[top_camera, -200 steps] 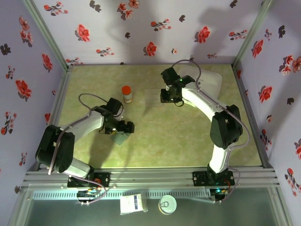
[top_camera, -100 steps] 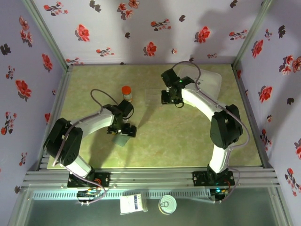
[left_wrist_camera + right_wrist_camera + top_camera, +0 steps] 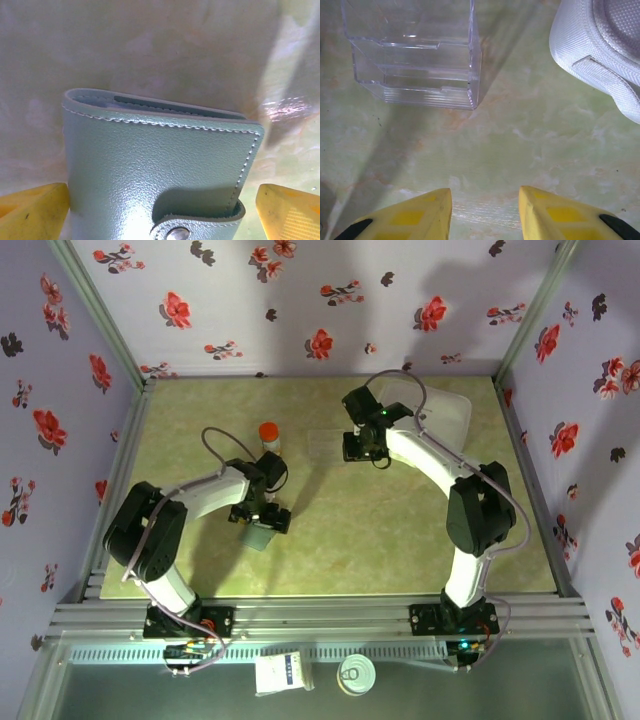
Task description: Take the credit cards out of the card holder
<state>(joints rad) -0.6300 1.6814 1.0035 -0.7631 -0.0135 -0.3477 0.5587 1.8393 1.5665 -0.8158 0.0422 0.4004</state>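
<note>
The card holder (image 3: 155,165), a grey-blue stitched wallet snapped shut by a strap with a metal stud (image 3: 178,233), lies flat on the table (image 3: 340,530). It shows in the top view as a small pale patch (image 3: 260,537). My left gripper (image 3: 162,210) is open, one yellow finger (image 3: 35,212) on each side of the holder, straddling it low over the table. The credit cards are hidden inside the closed holder. My right gripper (image 3: 484,200) hovers over bare table with its fingers (image 3: 415,215) apart and nothing between them.
A clear plastic stand (image 3: 415,55) sits just ahead of the right gripper, and it also appears in the top view (image 3: 328,445). A white lidded box (image 3: 445,415) lies at the back right. An orange-capped bottle (image 3: 269,437) stands behind the left gripper.
The left arm has lowered its gripper a little over the card holder, and its fingers have drawn in slightly. The right arm has stayed still.
</note>
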